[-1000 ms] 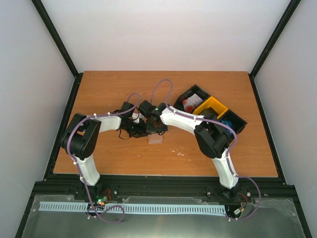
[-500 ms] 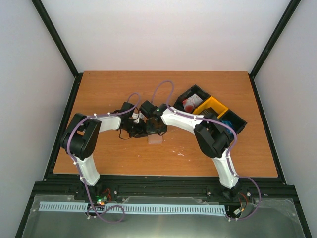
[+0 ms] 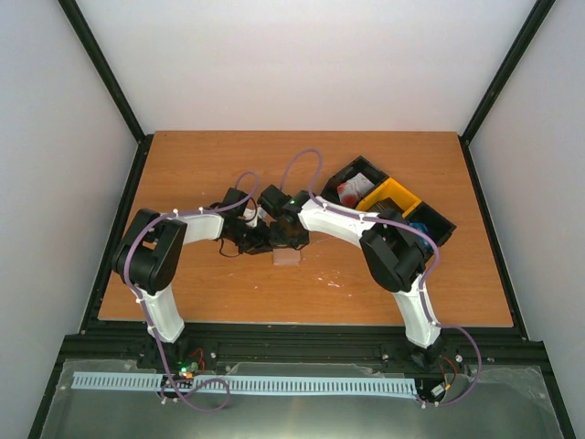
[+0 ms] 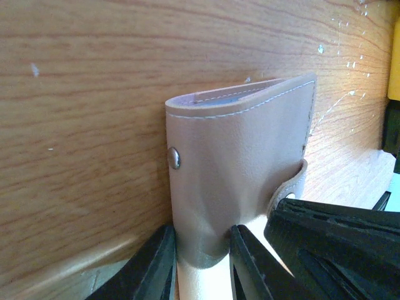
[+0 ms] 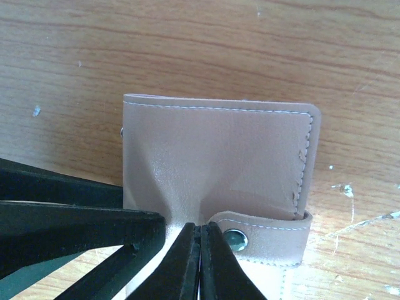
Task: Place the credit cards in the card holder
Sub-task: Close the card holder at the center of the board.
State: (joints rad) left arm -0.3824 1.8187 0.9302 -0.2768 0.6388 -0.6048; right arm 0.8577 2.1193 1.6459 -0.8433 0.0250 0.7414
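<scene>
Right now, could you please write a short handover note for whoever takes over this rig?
Left gripper: shut on the card holder, pinching its lower end.
Right gripper: shut empty over the same holder's face.
Credit cards: in the black bin, off to the right.
Done: holder gripped, folded shut.
Left: open it, fetch cards, slot them in.

The right gripper (image 5: 200, 232) is closed empty over the folded tan-pink leather card holder (image 5: 215, 159), just beside its metal snap stud (image 5: 235, 239).
</scene>
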